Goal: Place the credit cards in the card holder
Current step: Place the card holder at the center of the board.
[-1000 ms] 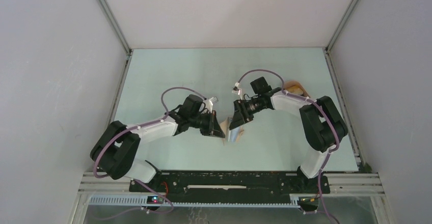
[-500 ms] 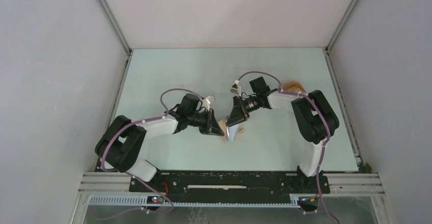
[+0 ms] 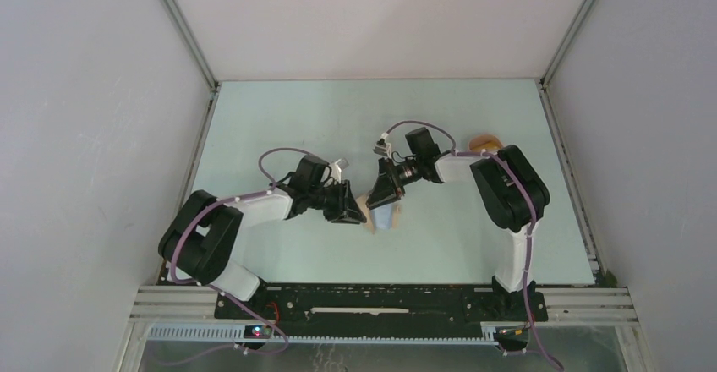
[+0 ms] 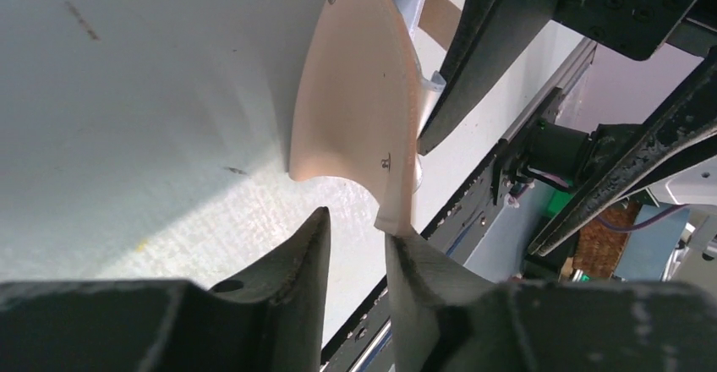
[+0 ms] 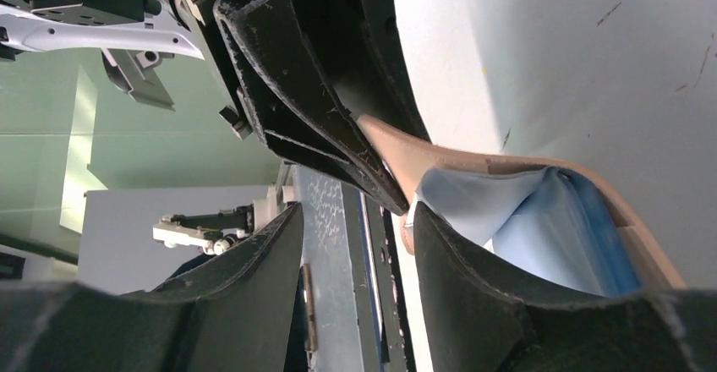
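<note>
1. The left gripper (image 4: 357,227), left of centre in the top view, holds its jaws a little apart; one fingertip touches a corner of the card holder (image 4: 355,110).
2. At centre, light blue plastic sleeves sit inside it.
3. The right gripper (image 5: 355,216), just right, has its jaws spread at the open edge.

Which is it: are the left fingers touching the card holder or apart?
Touching. The left wrist view shows the card holder with its lower corner resting on one of the left fingers; the other stands clear.

The card holder (image 5: 396,159) runs past the right wrist view's edge.
</note>
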{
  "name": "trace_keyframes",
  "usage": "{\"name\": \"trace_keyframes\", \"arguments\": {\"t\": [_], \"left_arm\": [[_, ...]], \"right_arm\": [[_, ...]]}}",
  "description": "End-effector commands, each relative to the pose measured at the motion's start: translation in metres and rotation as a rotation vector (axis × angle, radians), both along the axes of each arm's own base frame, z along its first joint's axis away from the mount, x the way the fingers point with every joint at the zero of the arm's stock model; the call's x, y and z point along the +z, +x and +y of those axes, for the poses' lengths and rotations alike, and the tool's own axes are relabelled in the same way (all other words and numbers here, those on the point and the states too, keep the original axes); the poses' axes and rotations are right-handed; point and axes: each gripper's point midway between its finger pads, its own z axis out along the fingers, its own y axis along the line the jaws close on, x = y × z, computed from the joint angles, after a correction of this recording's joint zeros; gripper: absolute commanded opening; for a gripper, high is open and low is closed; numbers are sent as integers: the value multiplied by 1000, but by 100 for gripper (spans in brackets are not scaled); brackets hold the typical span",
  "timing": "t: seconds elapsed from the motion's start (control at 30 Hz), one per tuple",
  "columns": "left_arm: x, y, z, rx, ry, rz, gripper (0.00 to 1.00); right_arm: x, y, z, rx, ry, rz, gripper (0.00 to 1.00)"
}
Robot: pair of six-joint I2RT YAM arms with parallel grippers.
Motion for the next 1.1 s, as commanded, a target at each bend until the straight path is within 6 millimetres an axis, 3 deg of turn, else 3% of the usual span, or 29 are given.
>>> {"name": "trace_keyframes", "arguments": {"t": [0.0,0.4,0.67,0.93,1.07], "left_arm": [[-7,0,14,33,57,-28,37],[9,4,20,112,23,-99,46],[8,13,45,278,67,-157,47],[6,9,72,435,55,-181,49],[11,7,85,515,36,-222,54]], "right_arm": [[7,7,11,10,35,-5,59],[-1,10,25,6,36,34,57],[5,0,42,51,33,-6,55],[-15,-11,50,85,-49,-14,52],[-28,-16,52,101,-105,-19,51]]}}
